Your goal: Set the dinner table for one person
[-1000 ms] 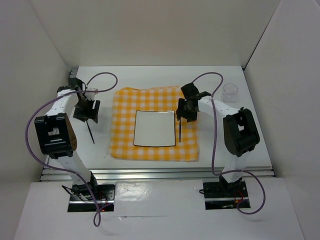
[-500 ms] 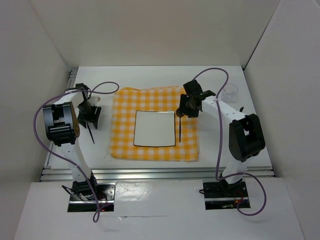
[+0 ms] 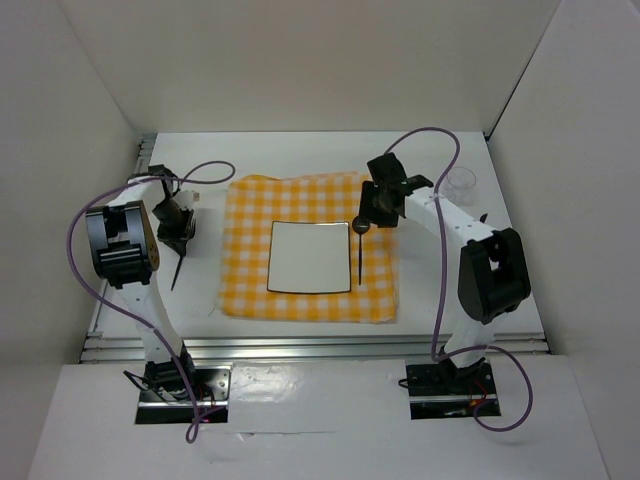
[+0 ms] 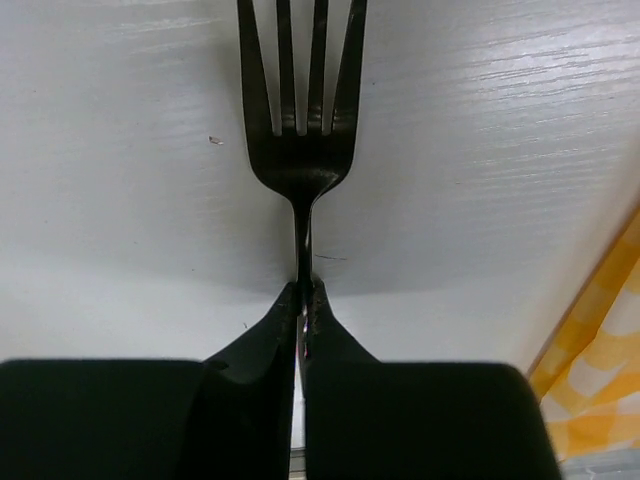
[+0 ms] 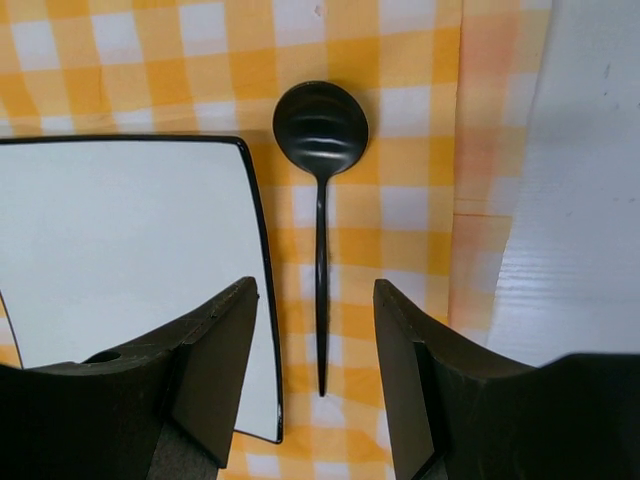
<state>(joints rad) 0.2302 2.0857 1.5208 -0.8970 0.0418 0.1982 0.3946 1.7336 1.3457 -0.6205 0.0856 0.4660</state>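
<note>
My left gripper (image 4: pixel 303 300) is shut on the neck of a black fork (image 4: pixel 300 130), its tines pointing away from me over the white dinner table (image 3: pixel 300 150). From above, that fork (image 3: pixel 176 272) slants out of the left gripper (image 3: pixel 180 238) to the left of the checked cloth (image 3: pixel 250 200). A black spoon (image 5: pixel 320 125) lies on the cloth just right of the white square plate (image 5: pixel 120 240). My right gripper (image 5: pixel 315 290) hovers open just behind the spoon's bowl, touching nothing. In the top view the right gripper (image 3: pixel 373 213) sits just behind the spoon (image 3: pixel 359 250).
A clear cup (image 3: pixel 460 183) stands on the table at the far right, behind my right arm. The plate (image 3: pixel 310 257) is centred on the yellow-and-white cloth. An aluminium rail (image 3: pixel 320 347) runs along the near table edge. White walls enclose three sides.
My left gripper has closed on the fork, and the fork's free end has swung leftward. My right gripper has drawn back from the spoon, uncovering its bowl.
</note>
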